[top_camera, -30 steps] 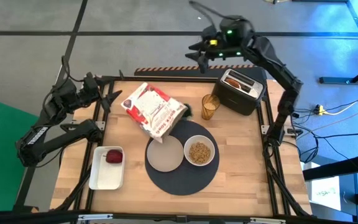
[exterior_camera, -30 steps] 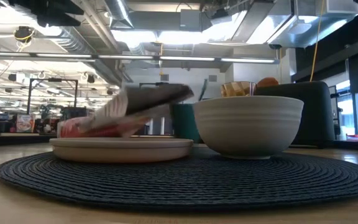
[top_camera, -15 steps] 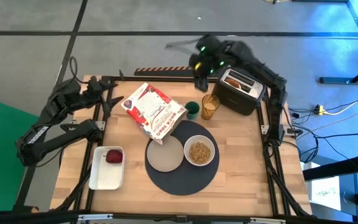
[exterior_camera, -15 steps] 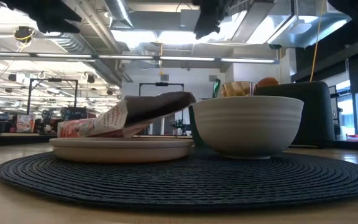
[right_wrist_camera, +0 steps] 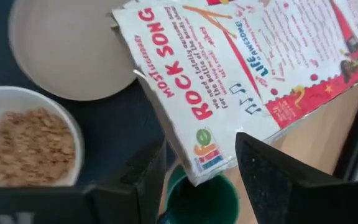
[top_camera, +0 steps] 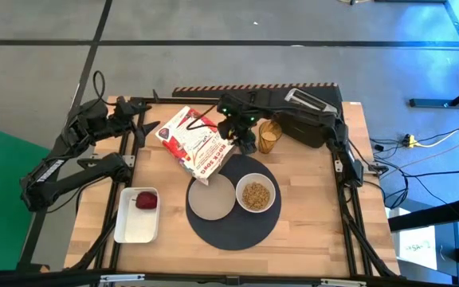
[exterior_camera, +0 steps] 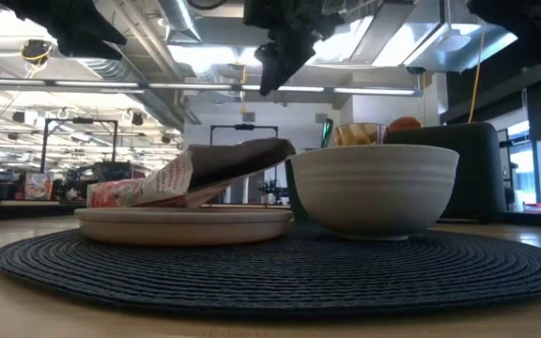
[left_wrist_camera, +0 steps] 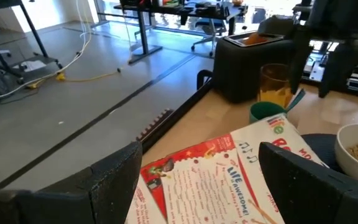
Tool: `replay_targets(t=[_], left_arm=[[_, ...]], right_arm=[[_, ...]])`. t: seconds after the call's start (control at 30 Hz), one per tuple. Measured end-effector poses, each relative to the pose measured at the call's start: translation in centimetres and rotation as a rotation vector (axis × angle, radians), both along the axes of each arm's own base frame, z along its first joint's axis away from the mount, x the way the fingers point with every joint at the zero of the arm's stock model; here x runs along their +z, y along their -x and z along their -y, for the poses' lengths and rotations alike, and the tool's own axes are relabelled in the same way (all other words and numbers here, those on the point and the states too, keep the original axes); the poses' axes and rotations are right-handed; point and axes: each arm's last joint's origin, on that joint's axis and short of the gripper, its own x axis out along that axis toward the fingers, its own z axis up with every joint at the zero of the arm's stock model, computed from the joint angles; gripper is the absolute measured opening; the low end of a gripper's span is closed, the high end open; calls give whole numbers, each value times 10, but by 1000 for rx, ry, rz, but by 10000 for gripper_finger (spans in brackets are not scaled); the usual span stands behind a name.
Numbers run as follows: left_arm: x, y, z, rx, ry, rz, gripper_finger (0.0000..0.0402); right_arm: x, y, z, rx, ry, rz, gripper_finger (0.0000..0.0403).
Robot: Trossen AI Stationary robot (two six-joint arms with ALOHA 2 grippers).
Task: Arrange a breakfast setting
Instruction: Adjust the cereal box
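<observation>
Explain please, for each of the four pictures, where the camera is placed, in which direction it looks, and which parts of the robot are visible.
High view: above the table, looking straight down; both arms, right gripper over the small green cup.
Low view: at table-top height, looking level past the white ceramic bowl into the room; right gripper overhead.
Left wrist view: on the left arm, facing the red-and-white cereal box; open left gripper.
Right wrist view: on the right arm, looking down; open right gripper.
All four show the cereal box.
</observation>
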Motion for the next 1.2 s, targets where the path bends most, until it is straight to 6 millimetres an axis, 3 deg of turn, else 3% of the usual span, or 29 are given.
replay_targets(t=[0.27, 0.43, 0.7, 0.8, 0.93, 1.07, 1.2], left_arm=[[0, 0, 0, -8, -22, -12, 318], [0, 0, 0, -22, -60, -40, 318], [0, 0, 0, -45, -123, -86, 318], [0, 0, 0, -46, -123, -87, 318], [0, 0, 0, -46, -123, -87, 318], [0, 0, 0, -46, -123, -87, 318], [0, 0, 0, -47, -123, -87, 318]], right_arm=[[-52, -13, -18, 54, 144, -83, 183], [-71, -18, -29, 60, 259, -90, 183], [-91, -25, -27, 18, 359, -43, 173], [-87, -29, -25, -3, 400, -4, 132], [-66, -34, -24, 3, 421, 59, 26], [-37, -37, -19, 11, 463, 144, 14], [7, -36, -8, -6, 468, 271, 4]])
